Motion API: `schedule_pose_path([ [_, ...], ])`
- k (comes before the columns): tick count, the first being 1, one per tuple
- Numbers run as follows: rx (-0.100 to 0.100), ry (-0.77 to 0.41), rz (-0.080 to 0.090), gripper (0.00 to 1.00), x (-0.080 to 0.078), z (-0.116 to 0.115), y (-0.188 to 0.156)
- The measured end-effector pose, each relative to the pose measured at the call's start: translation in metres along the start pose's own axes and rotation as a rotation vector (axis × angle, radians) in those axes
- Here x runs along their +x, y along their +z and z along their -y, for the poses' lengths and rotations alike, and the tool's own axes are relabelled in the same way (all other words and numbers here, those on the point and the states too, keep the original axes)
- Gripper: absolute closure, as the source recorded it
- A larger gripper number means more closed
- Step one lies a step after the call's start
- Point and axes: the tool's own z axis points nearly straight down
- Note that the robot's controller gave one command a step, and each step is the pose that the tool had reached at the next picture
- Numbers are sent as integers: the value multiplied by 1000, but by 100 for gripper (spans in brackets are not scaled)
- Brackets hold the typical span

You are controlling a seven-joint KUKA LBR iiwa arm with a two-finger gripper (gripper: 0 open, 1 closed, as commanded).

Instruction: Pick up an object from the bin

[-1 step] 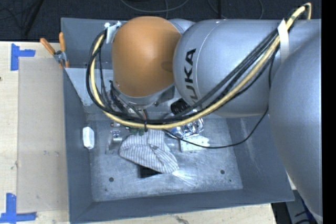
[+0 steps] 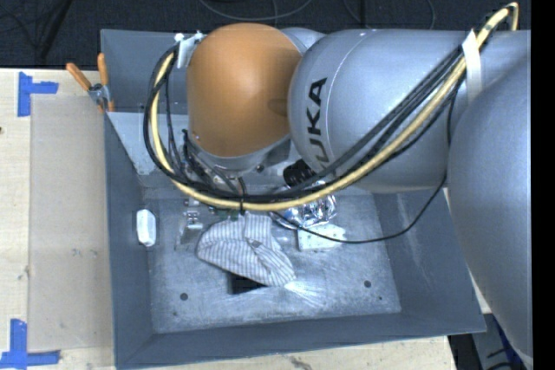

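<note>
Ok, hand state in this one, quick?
Hand: cannot be told. It is mostly covered by the arm, low beside a striped grey cloth.

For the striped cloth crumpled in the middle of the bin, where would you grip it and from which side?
Probably from straight above, pinching the raised fold near the middle of the striped cloth. It lies limp and bunched, so its ridges stand up, while its edges lie flat on the bin floor.
</note>
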Motion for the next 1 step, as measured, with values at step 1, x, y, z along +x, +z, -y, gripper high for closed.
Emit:
schedule_pose_path([
  [1, -2, -27, 4, 0, 53, 43, 51],
])
